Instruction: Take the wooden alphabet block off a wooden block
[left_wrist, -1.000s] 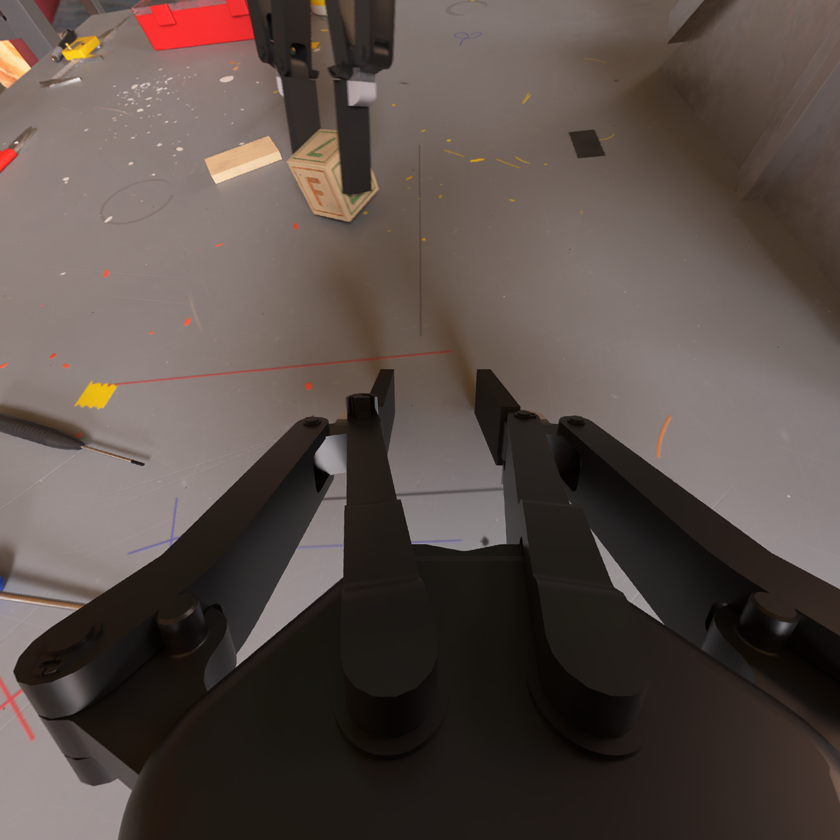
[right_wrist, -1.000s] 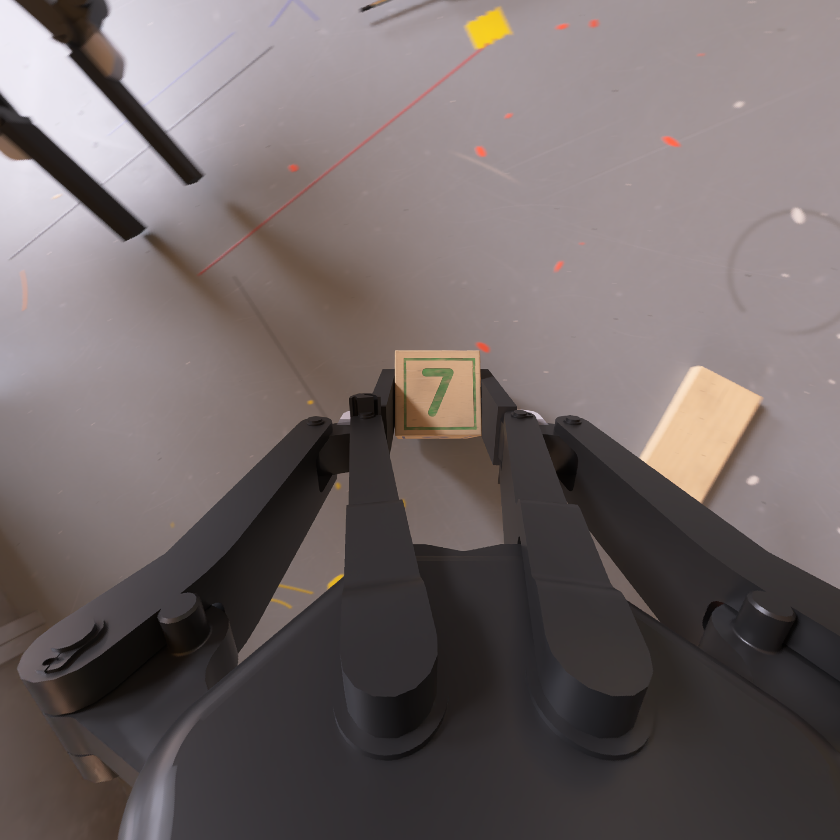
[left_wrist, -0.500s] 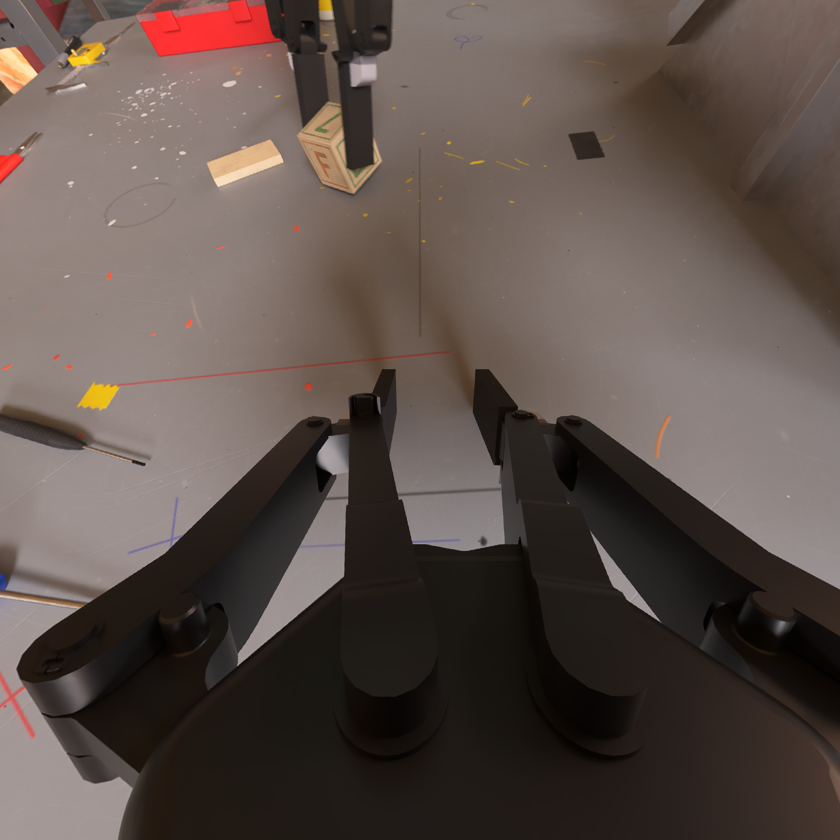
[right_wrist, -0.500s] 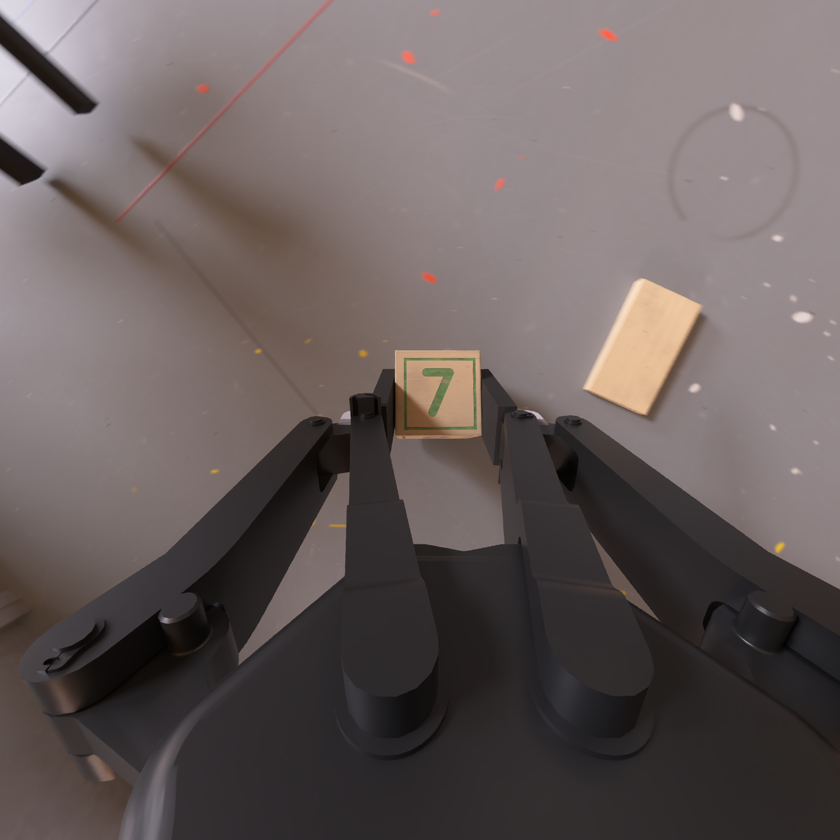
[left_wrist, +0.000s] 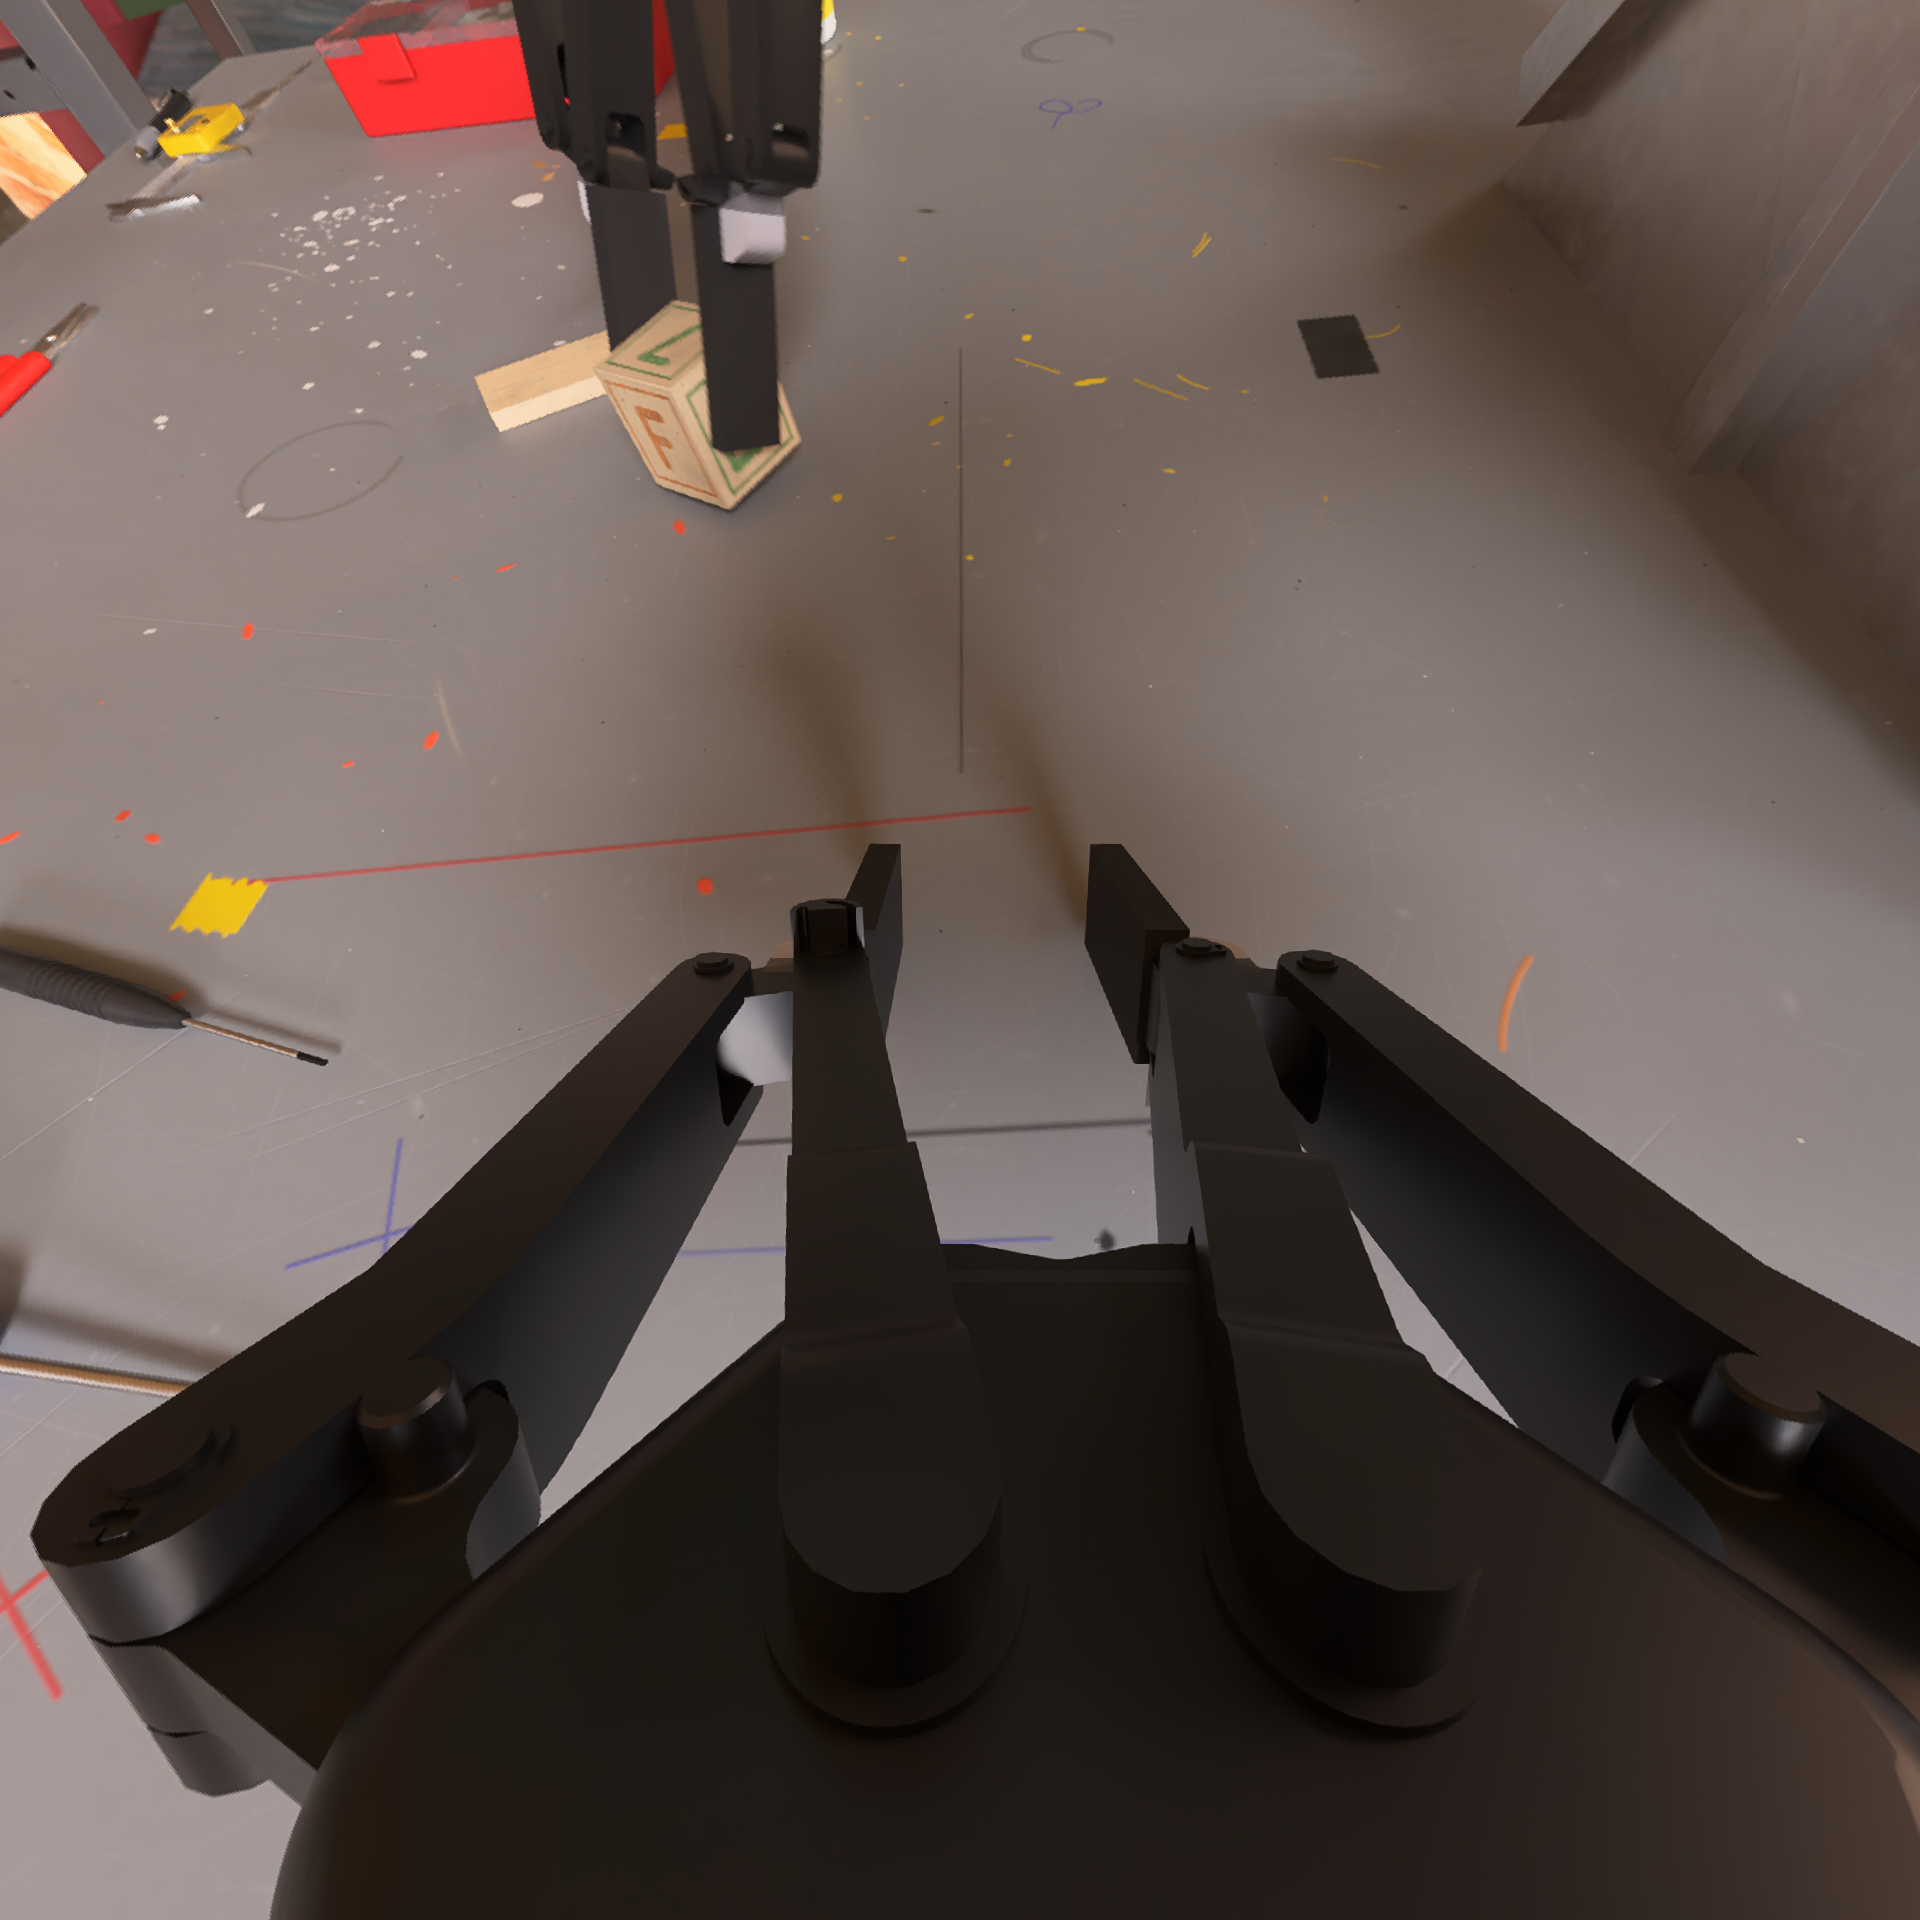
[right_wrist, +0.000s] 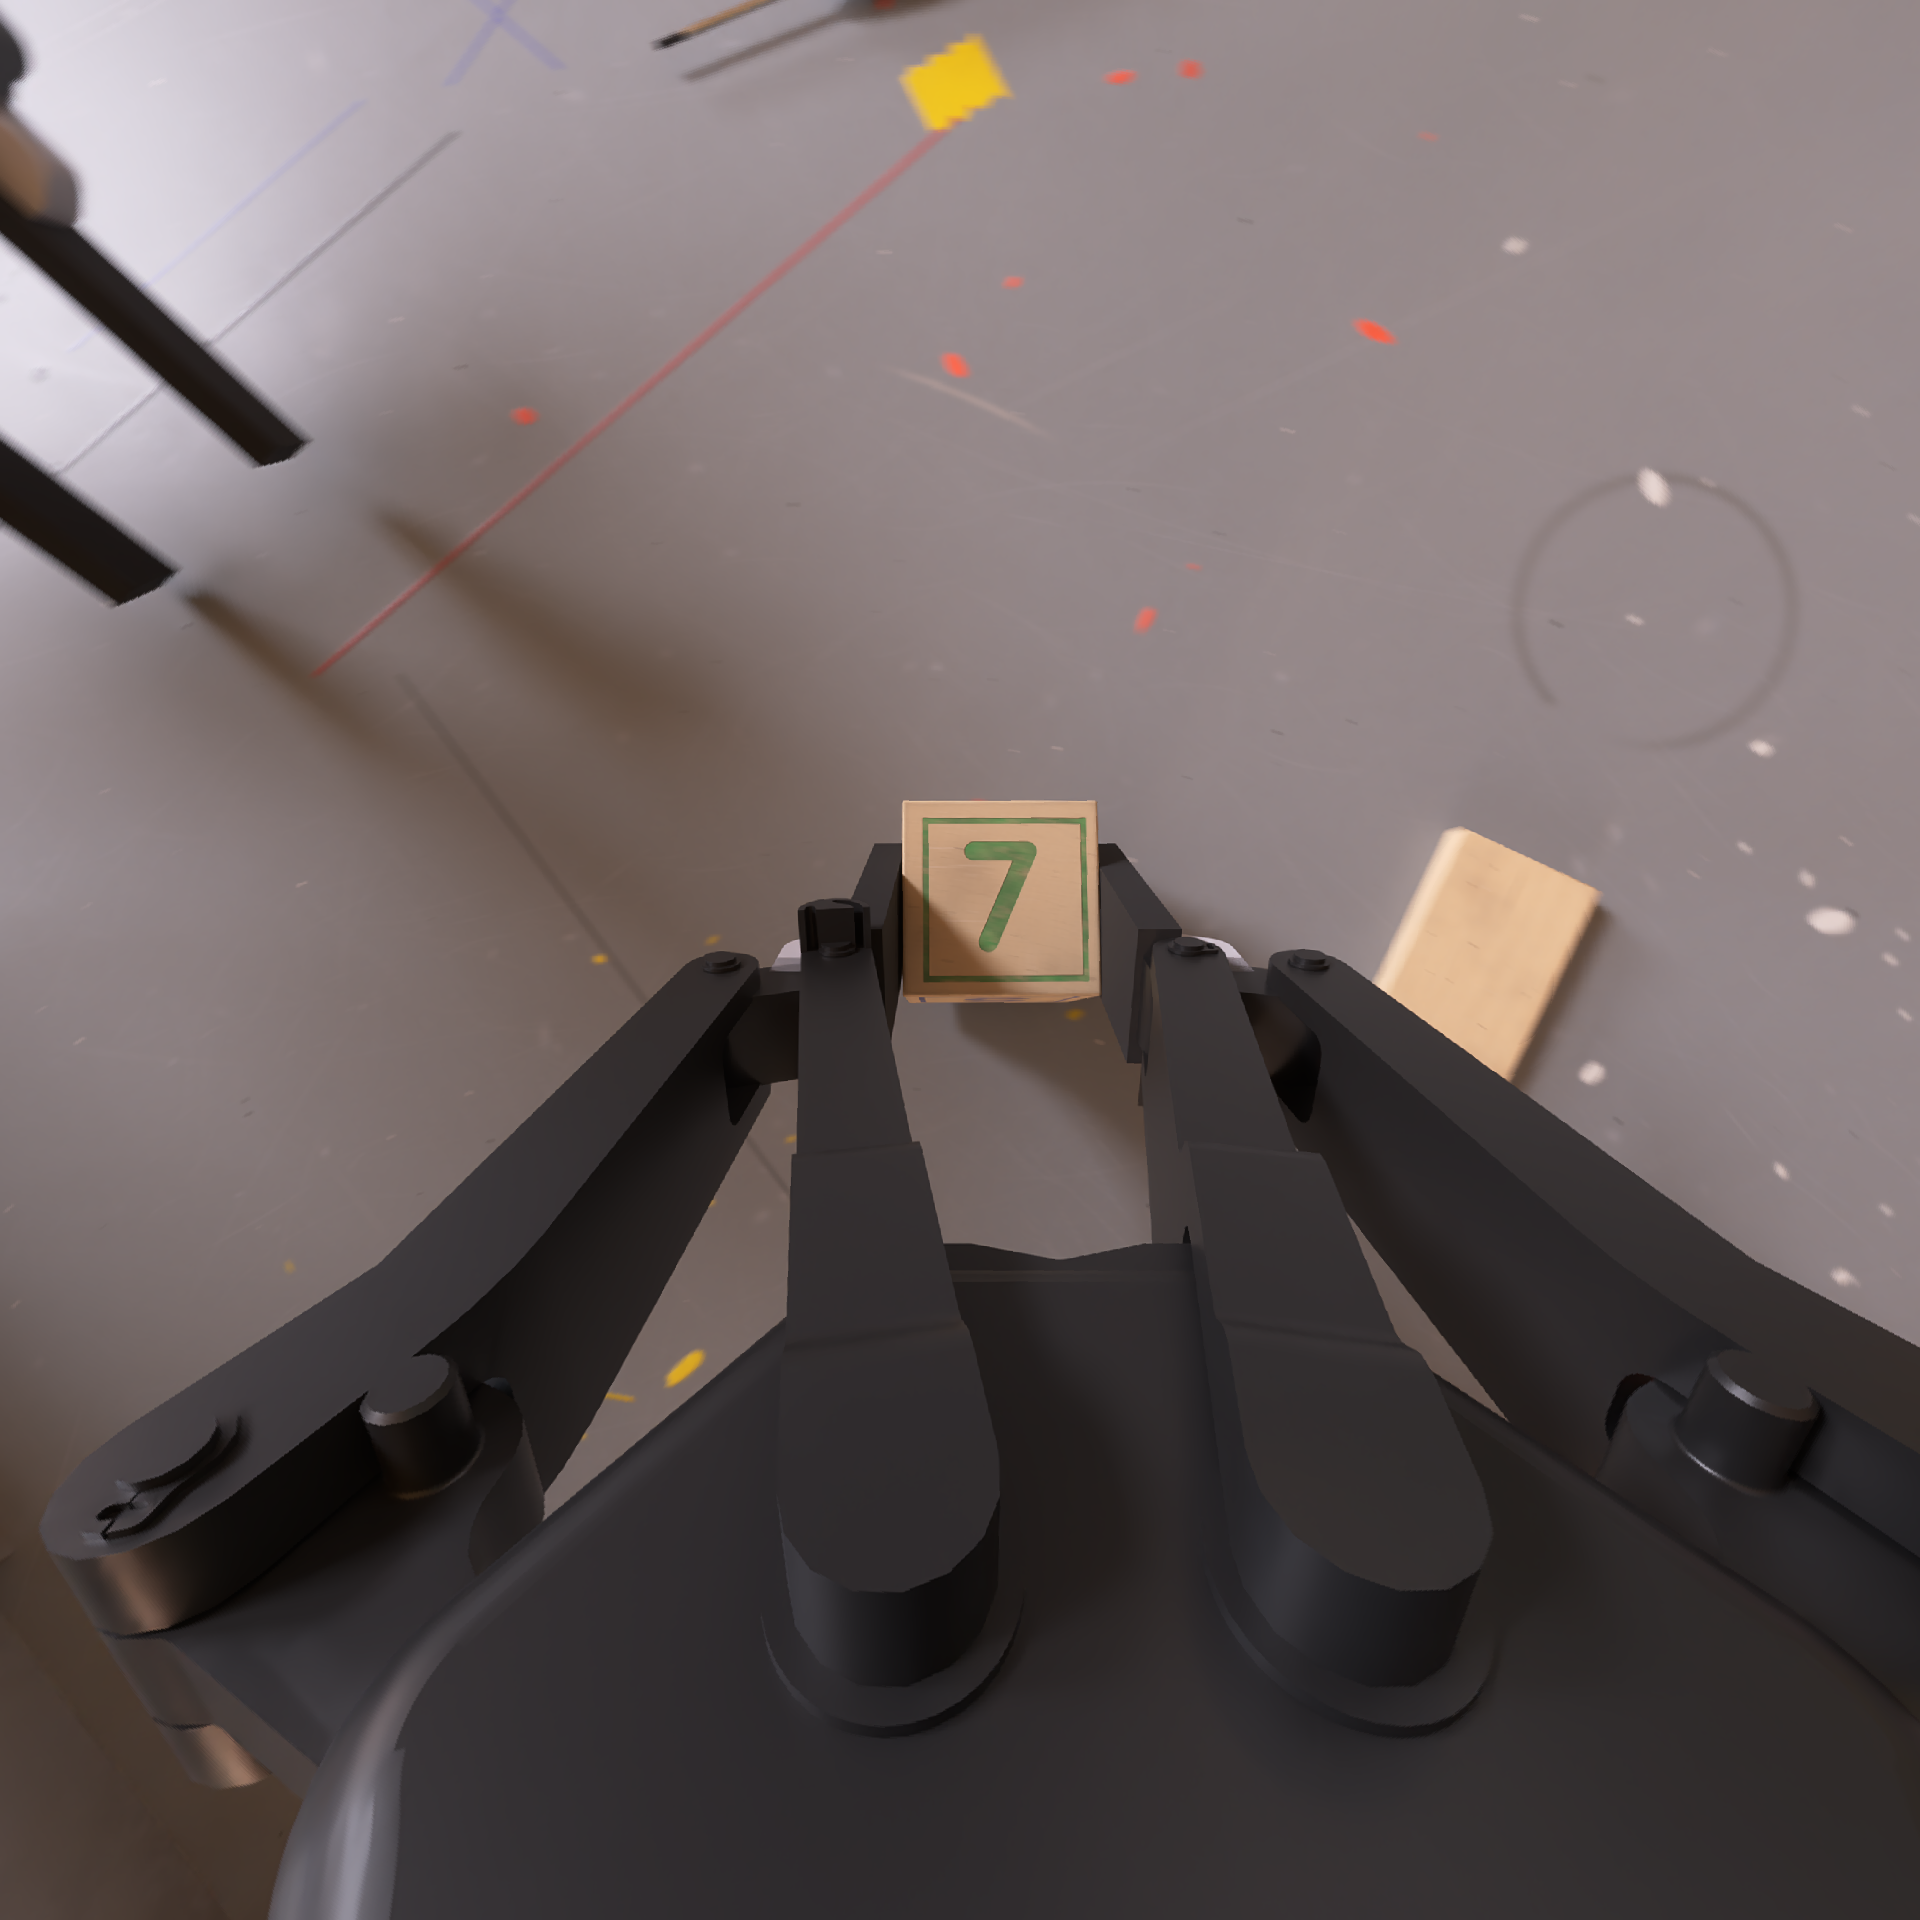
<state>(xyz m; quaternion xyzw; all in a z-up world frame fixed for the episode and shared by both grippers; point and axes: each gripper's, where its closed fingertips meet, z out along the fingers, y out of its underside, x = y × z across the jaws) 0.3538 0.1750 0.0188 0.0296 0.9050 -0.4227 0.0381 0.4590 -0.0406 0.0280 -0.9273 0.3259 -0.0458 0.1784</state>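
Observation:
My right gripper (right_wrist: 997, 883) is shut on the wooden alphabet block (right_wrist: 1003, 935), a pale cube with green print on its top face. The cube hangs tilted just above the grey table. The flat plain wooden block (right_wrist: 1486, 945) lies on the table to the cube's right, apart from it. In the left wrist view the right gripper (left_wrist: 691, 395) holds the cube (left_wrist: 665, 436) far off at upper left, in front of the flat block's (left_wrist: 535, 384) right end. My left gripper (left_wrist: 992, 914) is open and empty low over the table; it also shows in the right wrist view (right_wrist: 197, 520).
A red toolbox (left_wrist: 436, 83) and small tools stand at the far left edge. A grey screwdriver (left_wrist: 104, 997) and yellow tape (left_wrist: 218, 904) lie left of my left gripper. A tall grey wall (left_wrist: 1714, 208) rises at the right.
The right gripper has carried the cube away from the left arm and then back and sideways, closer to the flat block. The left gripper has not moved.

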